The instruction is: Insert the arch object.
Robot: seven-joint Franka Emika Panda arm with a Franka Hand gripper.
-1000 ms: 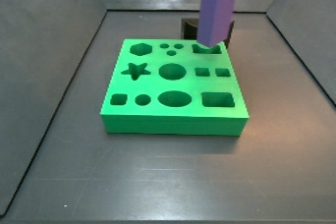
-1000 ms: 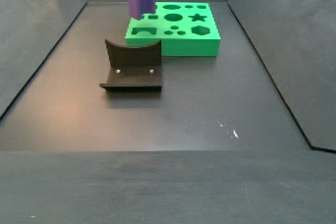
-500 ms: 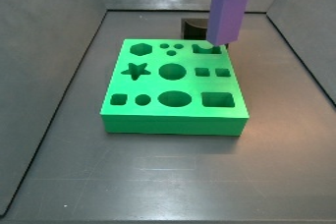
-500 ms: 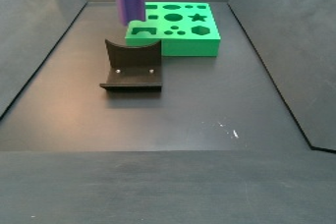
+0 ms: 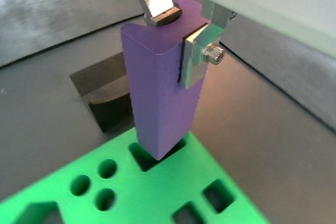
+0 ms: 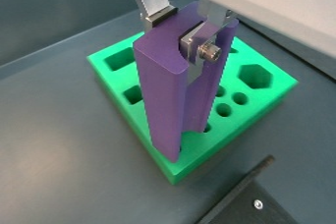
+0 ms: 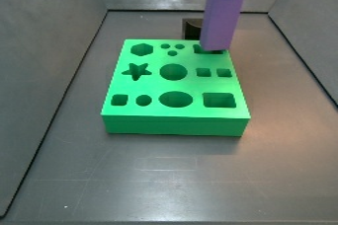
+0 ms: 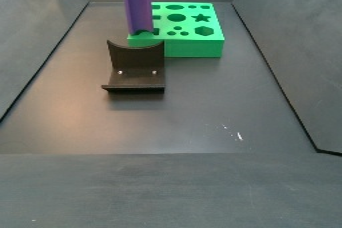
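The arch object (image 7: 219,12) is a tall purple bar with a concave groove along one face; no small dark arch block shows. My gripper (image 5: 180,33) is shut on its upper end, also seen in a wrist view (image 6: 182,31), holding it upright. Its lower end (image 5: 157,149) is just over the arch-shaped hole at the corner of the green board (image 7: 172,99) nearest the fixture. The bar (image 8: 135,2) stands at the board's (image 8: 198,40) near-left corner in a side view. The board (image 6: 125,90) has several other shaped holes.
The dark fixture (image 8: 134,67) stands on the floor right beside the board's arch-hole corner; it also shows behind the board in a side view (image 7: 193,27) and in both wrist views (image 5: 98,90) (image 6: 243,203). Grey walls enclose the floor.
The purple bar has shifted slightly sideways over the board's corner and come lower. The gripper stays shut on it. Board and fixture have not moved.
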